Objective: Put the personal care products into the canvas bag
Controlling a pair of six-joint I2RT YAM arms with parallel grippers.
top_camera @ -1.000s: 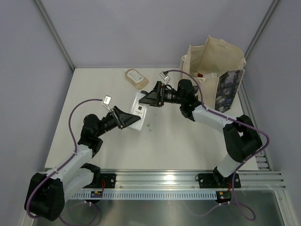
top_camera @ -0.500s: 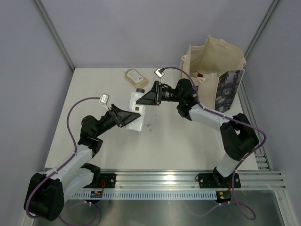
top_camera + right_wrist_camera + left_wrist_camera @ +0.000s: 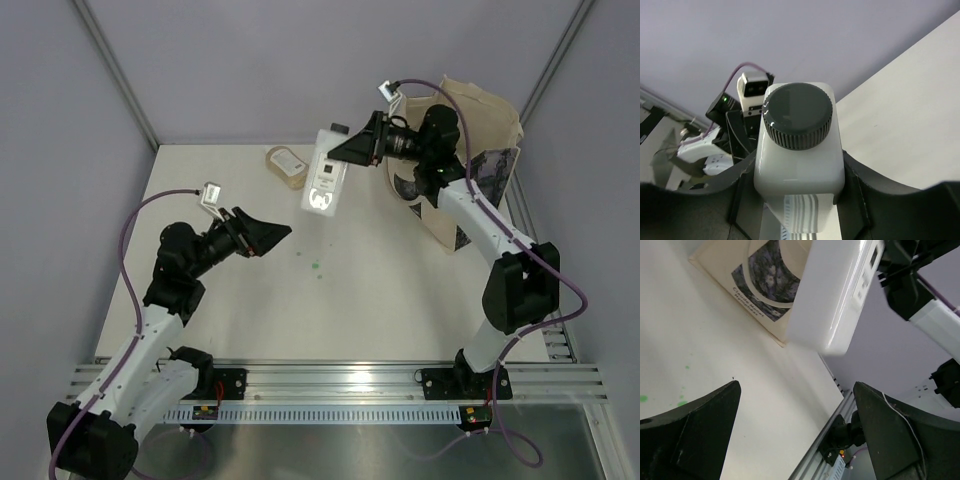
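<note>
A pale, translucent-white bottle with a black cap (image 3: pixel 325 185) hangs in the air above the table's far middle. My right gripper (image 3: pixel 347 152) is shut on it near the cap. In the right wrist view the cap (image 3: pixel 797 115) faces the camera and the fingers (image 3: pixel 860 185) press both sides of the bottle. The bottle (image 3: pixel 832 295) also shows in the left wrist view. My left gripper (image 3: pixel 275 232) stands open and empty, low and left of the bottle. A beige pouch (image 3: pixel 285 165) lies on the table at the back. The canvas bag (image 3: pixel 480 105) stands at the back right, behind the right arm.
The bag's dark floral panel (image 3: pixel 490 180) faces the table; the same print (image 3: pixel 765 285) shows in the left wrist view. Small green marks (image 3: pixel 315 265) dot the table's middle. Grey walls close in at the back and on both sides. The rail (image 3: pixel 350 385) runs along the near edge.
My right gripper shut on the bottle and lifted it up and toward the bag. My left gripper opened, let the bottle go and drew back to the left.
</note>
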